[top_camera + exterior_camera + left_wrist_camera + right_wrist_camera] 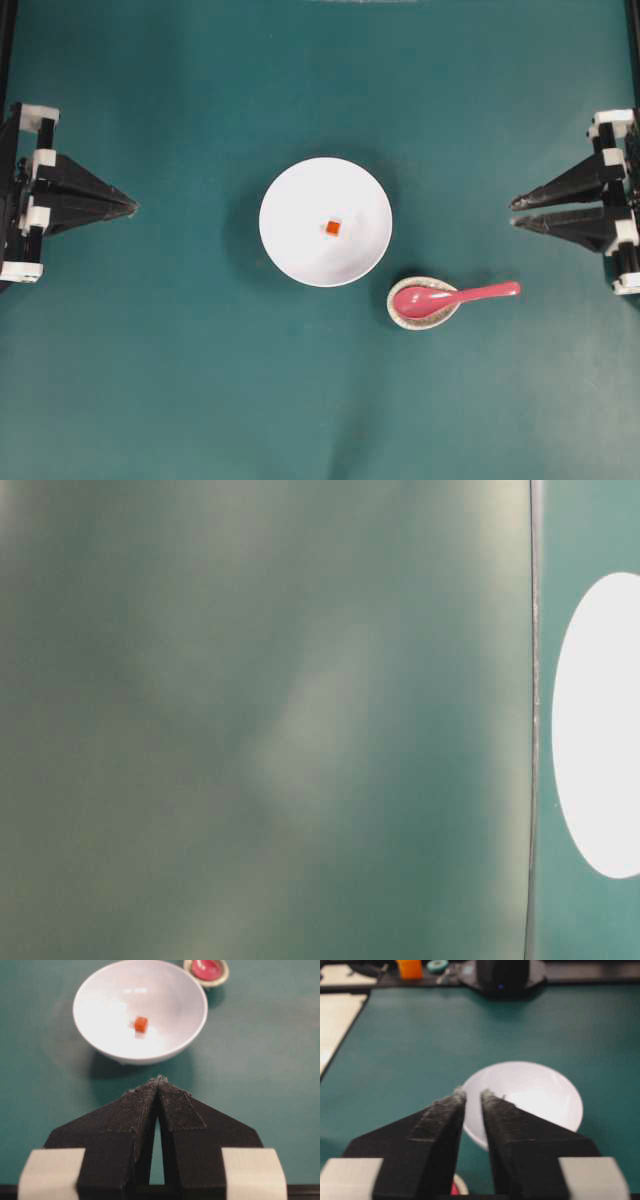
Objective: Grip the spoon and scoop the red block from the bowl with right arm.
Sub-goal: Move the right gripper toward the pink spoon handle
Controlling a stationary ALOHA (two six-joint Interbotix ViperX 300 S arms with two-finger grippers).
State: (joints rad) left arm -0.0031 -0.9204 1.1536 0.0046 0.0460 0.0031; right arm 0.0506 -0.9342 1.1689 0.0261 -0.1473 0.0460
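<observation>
The white bowl (298, 198) sits mid-table with the tiny red block (331, 229) at its centre. The pink spoon (455, 296) lies to the bowl's lower right, with its scoop in a small speckled dish (399, 312) and its handle pointing right. My right gripper (512, 212) rests at the right edge, above the handle's tip and apart from it, its jaws a narrow gap apart and empty. My left gripper (133, 207) rests at the left edge, shut and empty. The left wrist view shows the bowl (110, 1005), the block (141, 1024) and the spoon's scoop (206, 969) beyond the left gripper (159, 1079). The right wrist view shows the bowl (535, 1095) beyond the right gripper (472, 1093).
The table is covered in teal cloth. In the right wrist view a black camera base (502, 972) and an orange object (410, 967) stand past the table's far edge. The table-level view is blurred, showing only a white oval (600, 730) at its right.
</observation>
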